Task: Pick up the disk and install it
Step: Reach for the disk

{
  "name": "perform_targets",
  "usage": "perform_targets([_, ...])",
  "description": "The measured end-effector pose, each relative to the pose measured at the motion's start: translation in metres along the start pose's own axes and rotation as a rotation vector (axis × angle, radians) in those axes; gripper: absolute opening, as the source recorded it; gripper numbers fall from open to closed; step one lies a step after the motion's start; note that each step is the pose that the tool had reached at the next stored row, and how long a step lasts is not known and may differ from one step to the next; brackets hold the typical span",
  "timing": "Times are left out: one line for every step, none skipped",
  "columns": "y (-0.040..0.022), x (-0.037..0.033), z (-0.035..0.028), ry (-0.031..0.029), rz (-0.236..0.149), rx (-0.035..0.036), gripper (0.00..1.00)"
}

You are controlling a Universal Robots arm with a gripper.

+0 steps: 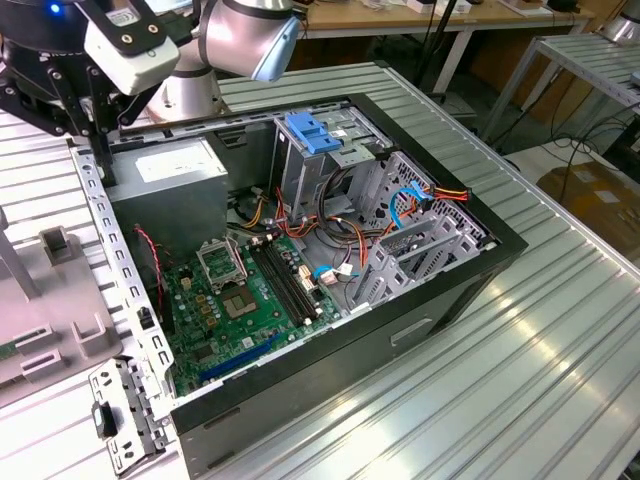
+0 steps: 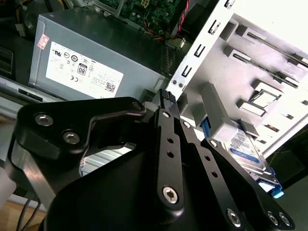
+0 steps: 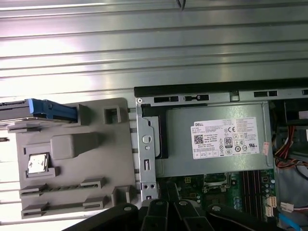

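Well, your black robot claw (image 2: 166, 97) hung over the rear edge of the open black computer case (image 1: 430, 325), just beside the big grey power-supply box (image 3: 216, 139) with its white sticker; whether it stood open or closed I could not tell. The disk (image 2: 244, 150), a flat rectangular silver hard drive with a white, blue-banded label, edged by a bright blue plastic carrier (image 3: 50, 109), sat outside the case at a corner of the pale grey plastic fixture tray (image 3: 96, 183), the corner far from the case, on the ribbed metal table (image 3: 192, 53). So from your claw it lay outward, past the perforated metal rear wall (image 3: 146, 159) and across the tray. Its long axis ran square to that wall, along the tray's edge, and I judged its blue carrier end to point back toward the case. Whether it lay flat or stood propped on edge I could not settle.
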State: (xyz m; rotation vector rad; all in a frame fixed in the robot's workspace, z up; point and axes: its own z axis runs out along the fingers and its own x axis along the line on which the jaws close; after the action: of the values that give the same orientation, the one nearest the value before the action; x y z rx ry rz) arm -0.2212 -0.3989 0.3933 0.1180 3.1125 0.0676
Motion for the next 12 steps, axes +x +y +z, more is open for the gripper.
perform_targets([-0.0001, 0.0012, 0.0, 0.0, 0.0, 0.0, 0.11])
perform_targets([-0.0002, 0.0022, -0.0001, 0.0, 0.0, 0.0, 0.11])
perform_targets([-0.0003, 0.0039, -0.0001, 0.0, 0.0, 0.0, 0.11])
perform_targets([-0.0004, 0.005, -0.0001, 0.0, 0.0, 0.0, 0.11])
perform_targets([-0.0005, 0.0061, -0.0002, 0.0, 0.0, 0.0, 0.11])
perform_targets([-0.0006, 0.0075, -0.0002, 0.0001, 0.0, 0.0, 0.11])
perform_targets([-0.0006, 0.0084, -0.0003, 0.0, 0.0, 0.0, 0.11])
perform_targets([-0.0007, 0.0097, -0.0003, 0.0, 0.0, 0.0, 0.11])
perform_targets([-0.0008, 0.0107, -0.0003, 0.0, 0.0, 0.0, 0.11])
perform_targets([-0.001, 0.0125, -0.0004, 0.0, 0.0, 0.0, 0.11])
perform_targets([-0.0011, 0.0143, -0.0004, 0.0, 0.0, 0.0, 0.11])
perform_targets([-0.0012, 0.0156, -0.0004, 0.0, 0.0, 0.0, 0.11])
